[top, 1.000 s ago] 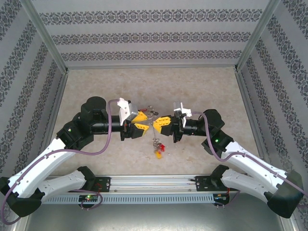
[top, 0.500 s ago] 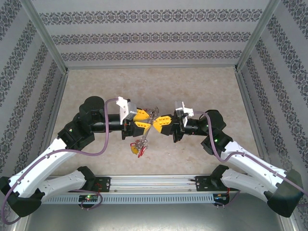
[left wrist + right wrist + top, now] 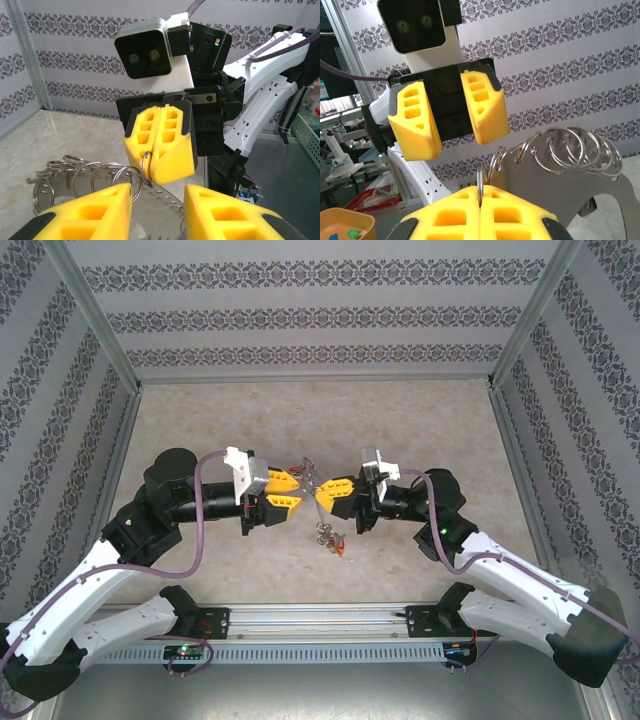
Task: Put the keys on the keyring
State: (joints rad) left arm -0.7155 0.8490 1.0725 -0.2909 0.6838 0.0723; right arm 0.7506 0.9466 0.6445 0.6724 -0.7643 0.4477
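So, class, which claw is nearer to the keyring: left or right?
Right. The right claw is shut on the keyring, pinching its wire. The left claw is open, facing it across a small gap, not touching.

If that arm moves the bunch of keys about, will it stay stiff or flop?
Probably floppy: the keys dangle loosely below the right gripper, which pinches just the thin keyring. They'd likely swing and jingle, being linked through separate small rings. Smooth wire might slip from that grip.

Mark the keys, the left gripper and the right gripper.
keys (image 3: 329, 535), top view, middle of bunch
left gripper (image 3: 298, 490), top view, gap between open fingertips
right gripper (image 3: 480, 200), right wrist view, seam between shut fingertips
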